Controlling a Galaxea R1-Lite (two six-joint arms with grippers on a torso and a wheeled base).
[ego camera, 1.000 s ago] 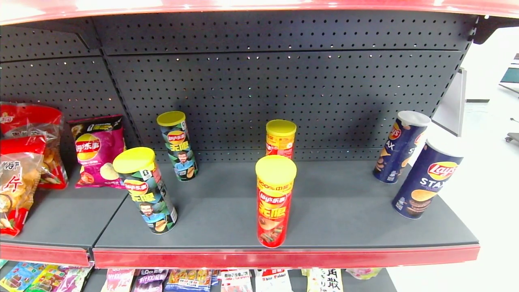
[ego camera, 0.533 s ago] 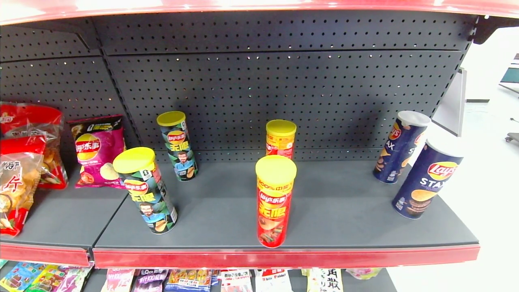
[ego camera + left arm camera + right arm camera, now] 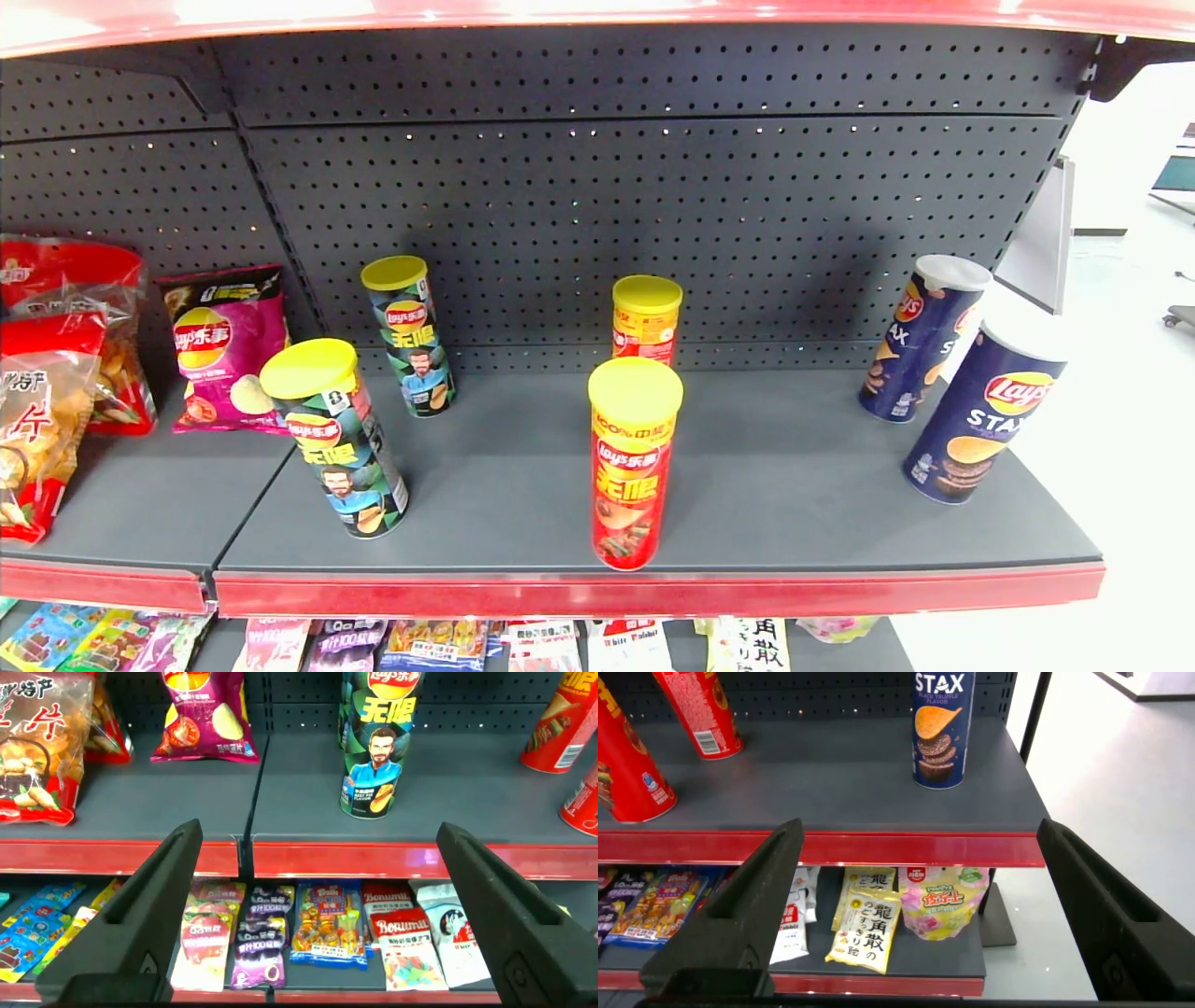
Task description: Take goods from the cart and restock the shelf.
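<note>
Left hand [image 3: 320, 831] spread wide, holding nothing, low before shelf [image 3: 653, 593] lip; right hand [image 3: 920, 826] same, near shelf's right end. Likely poised to fetch goods. Sachets [image 3: 322, 924] on tier below. Front row: green can [image 3: 336, 439], red can [image 3: 630, 467], blue can [image 3: 976, 411], each blocking its twin behind. Columns well apart. Snack bags [image 3: 224, 345] far left.

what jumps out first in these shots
The red can with a yellow lid, standing front and centre on the grey shelf, with a second red can behind it. Two dark cans with yellow lids stand to its left, two blue cans at the right end, and snack bags sit at the far left.
</note>
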